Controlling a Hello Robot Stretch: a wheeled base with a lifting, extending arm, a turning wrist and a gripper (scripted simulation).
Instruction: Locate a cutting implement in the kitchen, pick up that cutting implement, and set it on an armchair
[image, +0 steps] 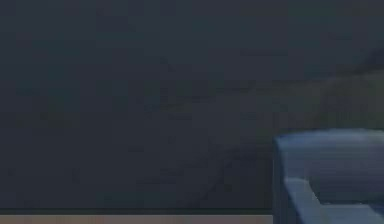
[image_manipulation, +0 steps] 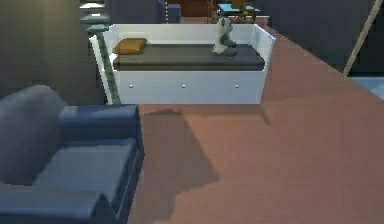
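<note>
**Caller:** How is the robot standing?

**Operator:** Its front faces a dark wall (image: 150, 100), close up. Its reaching side is turned toward a blue armchair (image_manipulation: 70, 150), which I see just beside the body.

**Caller:** And the arm, wrist and gripper?

**Operator:** I can't tell their pose from my two cameras.

Bare floor (image_manipulation: 290, 150) between blue armchair (image_manipulation: 80, 165) and white daybed (image_manipulation: 190, 87)

Home lounge: armchair (image_manipulation: 70, 160); daybed (image_manipulation: 190, 88)
</note>
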